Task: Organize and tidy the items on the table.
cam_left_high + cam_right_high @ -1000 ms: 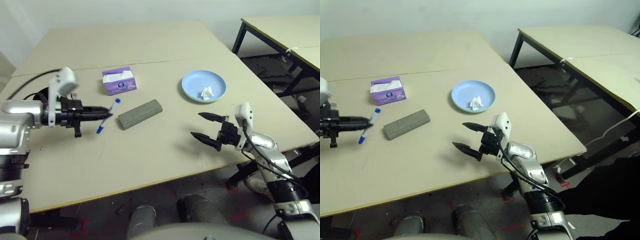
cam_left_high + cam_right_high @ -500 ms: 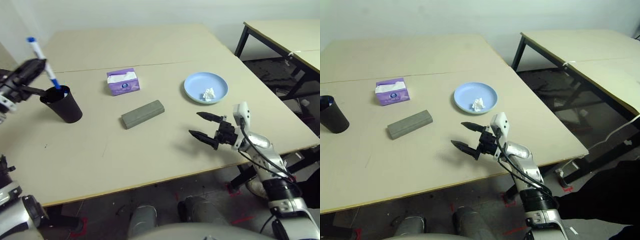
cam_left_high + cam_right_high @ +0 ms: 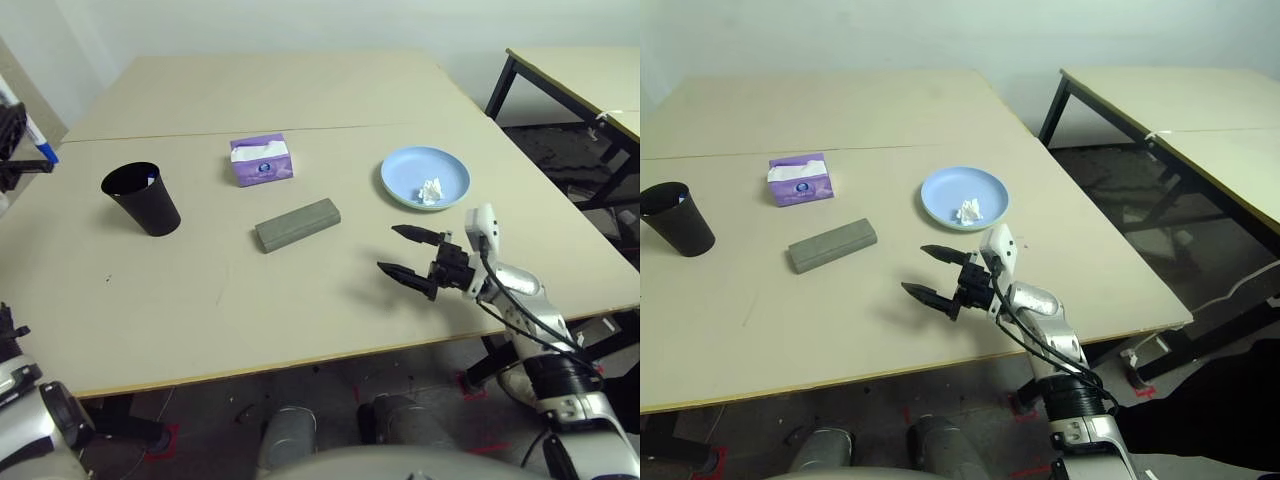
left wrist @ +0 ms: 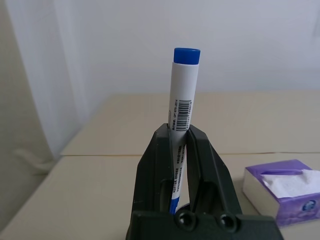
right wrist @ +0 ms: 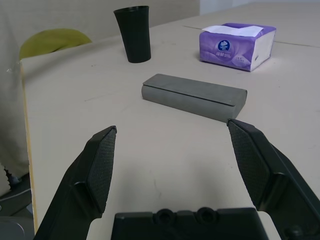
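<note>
Left wrist view: left claw [image 4: 181, 145] clamps blue-cap marker pen [image 4: 182, 95] w/ cap up, at table's [image 3: 300, 310] far left edge. Right claw [image 5: 177, 160] wide open, nothing in it, hovering low near front right. Black cup [image 3: 143, 198] left; purple tissue box [image 3: 261, 160] mid-far; grey-green glasses case [image 3: 297, 224] centre; crumpled tissue [image 3: 431, 190] on light blue plate [image 3: 405, 172] right.

We see even, soft indoor light from overhead across the matte surface [image 3: 300, 300], no glare. The black cup [image 3: 142, 199] and right gripper [image 3: 405, 252] cast faint, diffuse shadows. In the left wrist view the background behind the marker pen [image 4: 182, 95] is softly blurred.
</note>
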### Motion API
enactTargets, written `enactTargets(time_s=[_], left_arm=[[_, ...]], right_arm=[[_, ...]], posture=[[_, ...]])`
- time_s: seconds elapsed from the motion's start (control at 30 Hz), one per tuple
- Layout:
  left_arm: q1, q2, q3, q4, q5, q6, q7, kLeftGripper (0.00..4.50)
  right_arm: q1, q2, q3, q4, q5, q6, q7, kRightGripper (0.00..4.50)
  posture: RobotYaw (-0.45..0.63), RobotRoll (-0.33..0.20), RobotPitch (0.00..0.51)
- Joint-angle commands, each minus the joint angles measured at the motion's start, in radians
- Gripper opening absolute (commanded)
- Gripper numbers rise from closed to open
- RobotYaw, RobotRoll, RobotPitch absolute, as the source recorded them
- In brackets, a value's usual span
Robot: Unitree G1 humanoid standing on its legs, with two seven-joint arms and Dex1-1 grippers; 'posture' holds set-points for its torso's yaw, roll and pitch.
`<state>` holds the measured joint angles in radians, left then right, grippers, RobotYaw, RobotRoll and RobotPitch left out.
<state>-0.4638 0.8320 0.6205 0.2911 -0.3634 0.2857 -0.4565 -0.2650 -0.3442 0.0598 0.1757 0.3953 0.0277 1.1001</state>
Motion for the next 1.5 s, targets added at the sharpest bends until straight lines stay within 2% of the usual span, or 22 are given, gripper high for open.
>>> enactTargets(time_s=[0.03,0.33,0.67,1.07,1.1,1.2,1.33,1.5], left_arm=[[-0.028,-0.027,-0.052,0.047,0.022,-0.037,0.018,0.24],[-0.036,-0.061,-0.089,0.072,0.016,-0.058,0.037,0.24],[0.071,-0.088,-0.043,-0.043,-0.017,-0.018,0.097,0.24],[0.116,-0.1,-0.008,-0.129,-0.054,0.023,0.138,4.31],[0.116,-0.1,-0.007,-0.131,-0.054,0.025,0.139,4.47],[0.116,-0.106,-0.006,-0.143,-0.056,0.023,0.134,4.47],[0.137,-0.109,0.023,-0.172,-0.092,0.01,0.098,4.47],[0.303,-0.114,0.109,-0.244,-0.153,-0.009,-0.003,4.47]], right_arm=[[0.004,-0.017,-0.003,-0.01,-0.003,0.003,0.0,4.5],[0.024,-0.033,-0.008,-0.038,0.003,0.007,-0.014,4.5],[0.006,-0.042,-0.016,-0.026,0.001,0.004,-0.022,4.5],[-0.025,-0.044,-0.016,-0.017,0.006,0.008,-0.014,4.5],[-0.025,-0.043,-0.017,-0.013,0.005,0.006,-0.013,4.5],[-0.028,-0.039,-0.027,-0.004,0.008,0.001,-0.023,4.5],[-0.047,-0.019,-0.098,0.004,0.034,0.005,-0.109,4.5],[-0.033,-0.038,-0.218,0.04,-0.015,-0.061,-0.289,4.5]], posture=[[0.02,0.0,0.057],[-0.01,0.0,0.06],[0.0,0.0,0.061],[0.01,0.0,0.057],[0.01,0.0,0.055],[0.01,0.0,0.055],[0.02,0.0,0.06],[0.01,0.0,0.07]])
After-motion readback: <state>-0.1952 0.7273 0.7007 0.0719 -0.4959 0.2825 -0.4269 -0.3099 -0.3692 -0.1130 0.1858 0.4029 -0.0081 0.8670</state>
